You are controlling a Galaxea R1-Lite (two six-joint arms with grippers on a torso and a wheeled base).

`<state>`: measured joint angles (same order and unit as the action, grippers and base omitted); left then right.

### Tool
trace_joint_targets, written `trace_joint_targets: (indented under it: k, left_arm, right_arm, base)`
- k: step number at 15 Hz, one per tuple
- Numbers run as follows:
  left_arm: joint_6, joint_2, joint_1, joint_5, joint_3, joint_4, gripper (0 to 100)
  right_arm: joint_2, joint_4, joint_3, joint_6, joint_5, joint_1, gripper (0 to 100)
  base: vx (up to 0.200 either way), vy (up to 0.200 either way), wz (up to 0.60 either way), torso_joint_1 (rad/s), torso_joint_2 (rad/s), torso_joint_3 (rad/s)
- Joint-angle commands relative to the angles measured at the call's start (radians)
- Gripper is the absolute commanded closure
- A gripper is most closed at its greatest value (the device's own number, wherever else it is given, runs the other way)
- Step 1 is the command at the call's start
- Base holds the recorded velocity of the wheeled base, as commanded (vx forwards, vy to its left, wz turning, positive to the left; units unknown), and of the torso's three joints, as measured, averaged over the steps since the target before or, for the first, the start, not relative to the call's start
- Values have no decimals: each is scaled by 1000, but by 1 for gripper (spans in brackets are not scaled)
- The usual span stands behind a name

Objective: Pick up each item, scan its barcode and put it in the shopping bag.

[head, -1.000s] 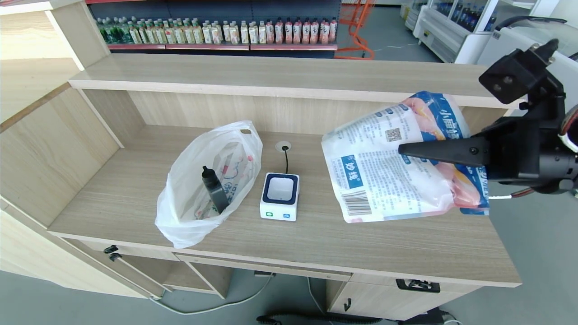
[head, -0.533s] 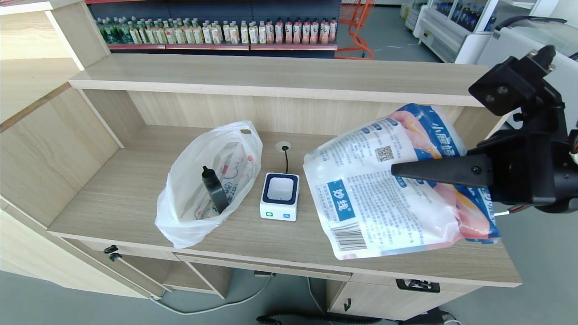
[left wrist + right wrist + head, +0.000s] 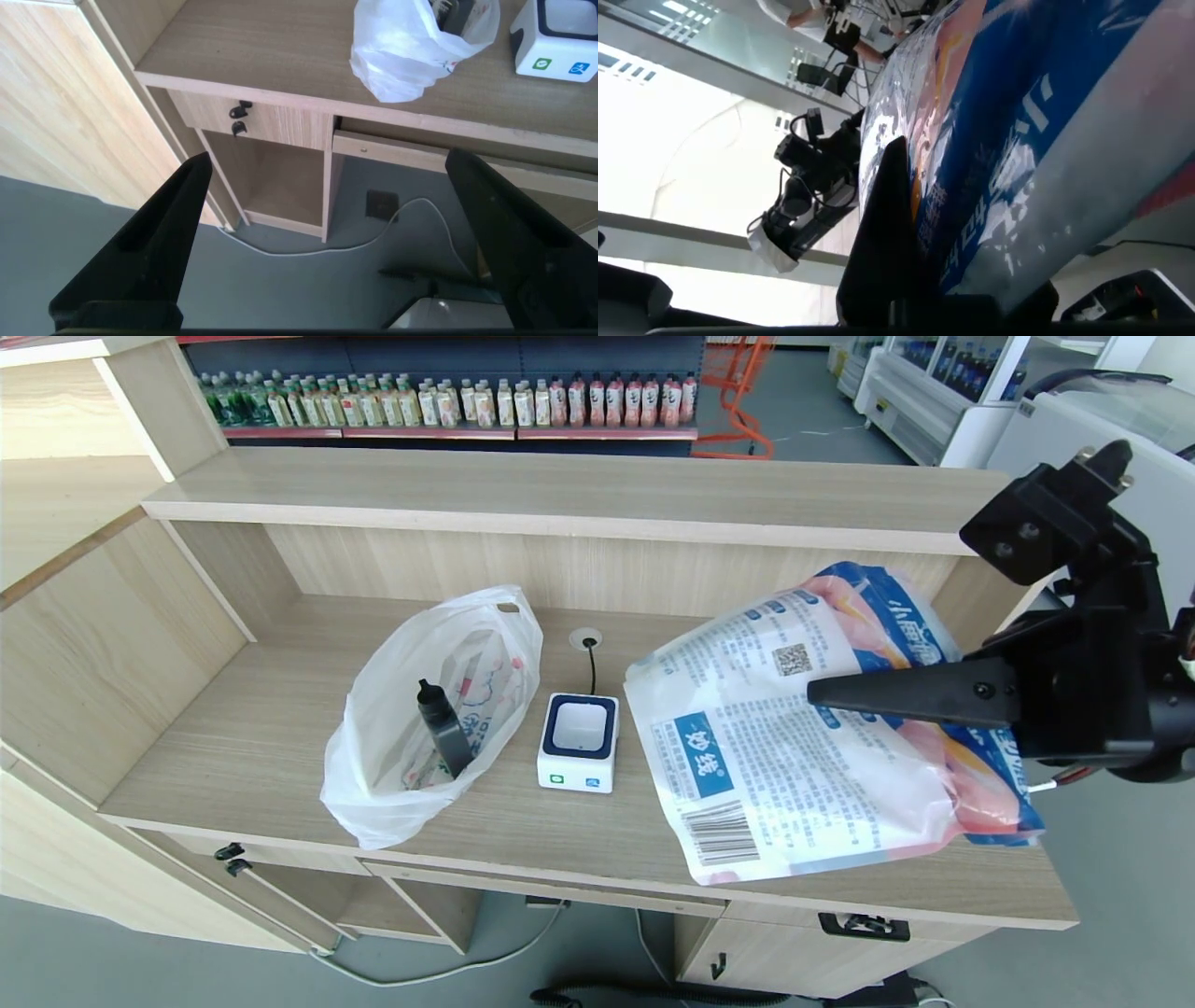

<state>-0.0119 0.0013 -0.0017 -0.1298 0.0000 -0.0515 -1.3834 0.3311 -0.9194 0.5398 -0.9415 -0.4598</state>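
Right gripper [image 3: 822, 693]: clamped on the food pouch. One dark finger [image 3: 896, 691] lies across the printed face, and its partner is hidden behind the pouch.
Food pouch [image 3: 747, 756]: a large white-and-blue bag with pink patches, held above the counter's right part. It spreads from the right gripper toward the robot's left. Its right edge is partly covered by the gripper body. Whether its lower edge touches the counter cannot be told.
Barcode [image 3: 726, 831]: on the pouch corner farthest from the fingers, facing the head camera.
Right wrist view: the pouch [image 3: 1046, 140] is pressed close, with one finger [image 3: 887, 233] against it; the print is hard to make out.
Scanner [image 3: 579, 742]: a white box with a blue-rimmed window, just past the pouch's free edge, left of the right gripper. It is cut off at the frame edge in the left wrist view [image 3: 556, 37].
Shopping bag [image 3: 392, 775]: white plastic, lying open left of the scanner. A dark bottle [image 3: 443, 728] stands out of it; the other contents are unclear.
Left gripper [image 3: 329, 163]: fingers spread wide with nothing between them, low in front of the counter [image 3: 280, 728]. The bag [image 3: 402, 56] lies up beyond its fingertips.
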Motion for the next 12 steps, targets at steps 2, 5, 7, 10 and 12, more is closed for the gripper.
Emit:
trace_joint_targets:
  k: [2, 5, 7, 10, 12]
  left_arm:
    - [0, 0, 0, -1, 0, -1, 0]
    - [0, 0, 0, -1, 0, 1, 0]
    - [0, 0, 0, -1, 0, 1, 0]
    - [0, 0, 0, -1, 0, -1, 0]
    - [0, 0, 0, -1, 0, 1, 0]
  right_arm:
    - [-2, 0, 2, 0, 0, 0, 100]
    - [-3, 0, -1, 0, 0, 1, 100]
    - [-3, 0, -1, -1, 0, 3, 100]
    - [-6, 3, -3, -3, -2, 4, 100]
    - [-5, 3, -4, -6, -2, 9, 100]
  base:
    - [0, 0, 0, 0, 0, 0]
    - [0, 0, 0, 0, 0, 0]
    - [0, 0, 0, 0, 0, 0]
    - [0, 0, 0, 0, 0, 0]
    - [0, 0, 0, 0, 0, 0]
